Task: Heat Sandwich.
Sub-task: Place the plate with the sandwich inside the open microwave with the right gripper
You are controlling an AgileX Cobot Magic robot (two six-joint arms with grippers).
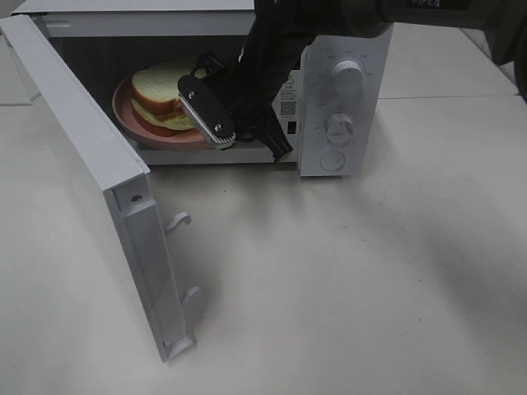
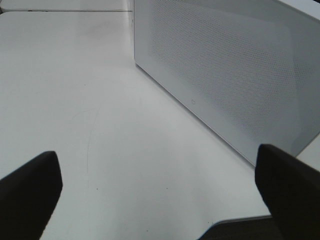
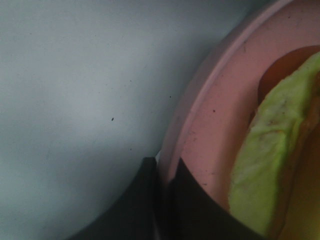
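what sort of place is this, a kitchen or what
Likely a robot test bench, not a home kitchen: a small white microwave sits open on a plain white table, with a sandwich on a pink plate inside and a black robot arm reaching in.

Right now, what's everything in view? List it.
microwave: 1, white, on the table, door open
knobs: 2, white, on the microwave's panel
plate: 1, pink, in the microwave cavity
sandwich: 1, white bread with tan crust, on the plate
table: 1, white, under everything
left gripper: 1, black, open, over the table beside the door
right gripper: 1, black, shut on the plate's rim
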